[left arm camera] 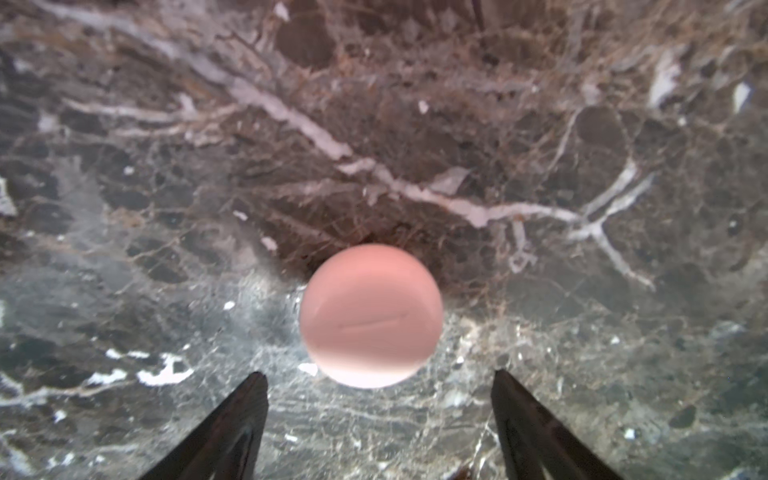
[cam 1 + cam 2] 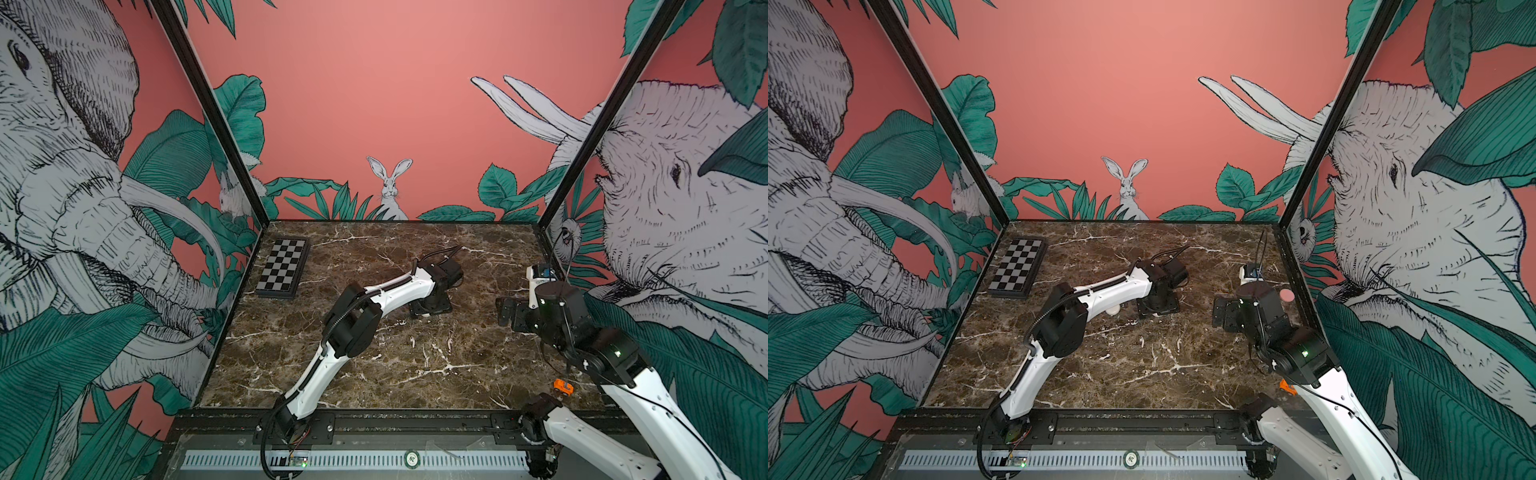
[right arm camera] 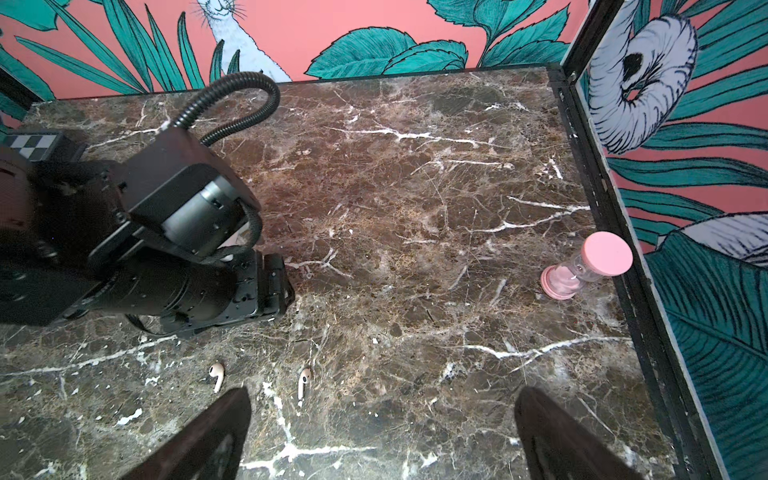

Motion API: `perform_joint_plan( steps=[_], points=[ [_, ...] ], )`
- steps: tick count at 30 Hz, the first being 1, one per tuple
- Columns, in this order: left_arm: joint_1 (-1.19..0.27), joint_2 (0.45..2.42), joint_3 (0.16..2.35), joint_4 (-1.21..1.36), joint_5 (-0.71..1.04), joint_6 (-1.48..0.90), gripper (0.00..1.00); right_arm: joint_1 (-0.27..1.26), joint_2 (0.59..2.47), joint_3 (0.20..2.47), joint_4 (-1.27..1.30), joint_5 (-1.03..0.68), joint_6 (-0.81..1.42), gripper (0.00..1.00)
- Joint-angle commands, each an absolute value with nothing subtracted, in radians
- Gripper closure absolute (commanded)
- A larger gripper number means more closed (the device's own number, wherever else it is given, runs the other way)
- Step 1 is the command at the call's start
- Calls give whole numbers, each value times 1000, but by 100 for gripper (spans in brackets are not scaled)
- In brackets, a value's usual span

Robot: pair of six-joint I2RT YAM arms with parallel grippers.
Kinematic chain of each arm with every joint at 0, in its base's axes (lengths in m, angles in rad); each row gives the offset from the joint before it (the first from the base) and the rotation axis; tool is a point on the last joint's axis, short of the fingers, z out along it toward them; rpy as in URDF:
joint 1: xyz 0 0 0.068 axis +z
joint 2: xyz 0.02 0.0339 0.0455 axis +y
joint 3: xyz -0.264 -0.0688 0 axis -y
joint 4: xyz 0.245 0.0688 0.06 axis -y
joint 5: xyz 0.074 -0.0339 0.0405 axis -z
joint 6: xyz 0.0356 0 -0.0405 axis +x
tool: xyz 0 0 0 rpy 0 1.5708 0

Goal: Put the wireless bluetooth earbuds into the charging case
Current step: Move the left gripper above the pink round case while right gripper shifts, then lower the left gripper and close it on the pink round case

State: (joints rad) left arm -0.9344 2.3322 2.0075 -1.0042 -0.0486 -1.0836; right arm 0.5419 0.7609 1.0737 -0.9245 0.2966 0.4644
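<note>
While left jaws and right jaws gape empty, the 2 earbuds (image 3: 217, 376) lie parallel, stems toward the front.

Place: a robot lab test cell, a closed booth rather than a lived-in room.
Walls: printed panels on three sides, salmon pink with elephants, green leaves and a rabbit (image 2: 390, 187) at centre; black frame posts (image 2: 218, 124) run up the corners.
Work surface: one brown marble-patterned tabletop (image 2: 415, 374) filling the lower middle of both top views.
Machines: left arm (image 2: 332, 361) and right arm (image 2: 623, 395), white and black, mounted on a black rail (image 2: 415, 422) along the lower edge.
Wiring: a slotted white cable tray (image 2: 374, 460) at the very bottom.
Calibration aid: a checkerboard (image 2: 283, 269) at the tabletop's upper left.
Prop: a pink sand timer (image 2: 1287, 295) by the tabletop's right edge.
</note>
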Motion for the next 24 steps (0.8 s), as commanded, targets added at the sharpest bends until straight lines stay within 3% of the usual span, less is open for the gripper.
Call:
perform_joint_plan(
  steps=[1, 24],
  points=[
    [-934, 2346, 2049, -1079, -97, -1113, 16, 538, 744, 1064, -902, 277, 455, 2],
    [-904, 2413, 2080, -1054, -89, -1171, 31, 539, 748, 1034, -864, 221, 449, 2]
  ],
)
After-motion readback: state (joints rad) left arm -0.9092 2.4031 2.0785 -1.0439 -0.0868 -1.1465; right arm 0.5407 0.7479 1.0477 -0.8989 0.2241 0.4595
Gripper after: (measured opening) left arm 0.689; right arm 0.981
